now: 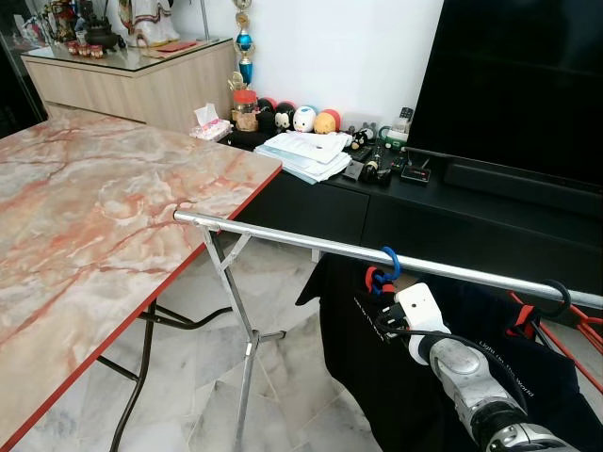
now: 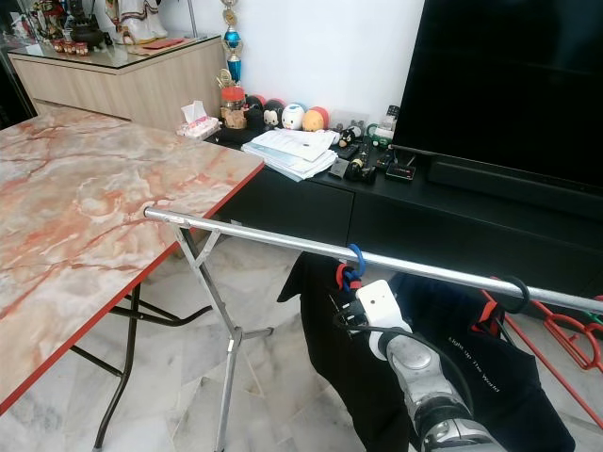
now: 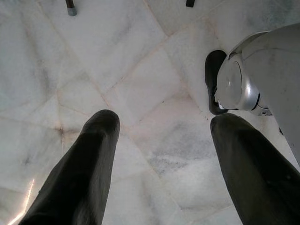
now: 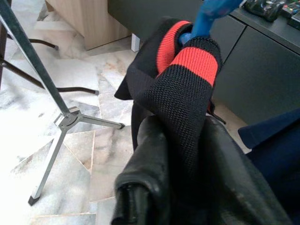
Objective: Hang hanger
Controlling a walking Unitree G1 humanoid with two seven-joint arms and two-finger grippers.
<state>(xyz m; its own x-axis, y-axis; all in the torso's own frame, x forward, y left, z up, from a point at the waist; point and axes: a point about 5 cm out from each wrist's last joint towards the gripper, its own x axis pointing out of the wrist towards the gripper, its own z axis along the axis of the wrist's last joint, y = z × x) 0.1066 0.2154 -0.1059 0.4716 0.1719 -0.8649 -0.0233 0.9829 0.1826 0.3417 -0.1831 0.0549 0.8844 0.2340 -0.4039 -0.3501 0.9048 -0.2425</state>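
Note:
A blue hanger (image 1: 388, 265) hooks over the silver rail (image 1: 283, 237), carrying a black garment with a red-striped collar (image 4: 187, 63). My right gripper (image 1: 384, 303) sits just under the hook, shut on the garment's collar; in the right wrist view the knit fabric is pinched between the two black fingers (image 4: 150, 173). A second black hanger (image 1: 556, 299) with a dark printed shirt (image 1: 509, 377) hangs further right on the rail. My left gripper (image 3: 159, 154) hangs open over the marble floor.
A marble-topped folding table (image 1: 94, 217) stands on the left, touching the rail's end. The rail's tripod stand (image 1: 247, 348) is below. A black TV cabinet (image 1: 452, 212) with a large TV (image 1: 518, 85) lies behind. Red hangers (image 1: 584, 330) at the far right.

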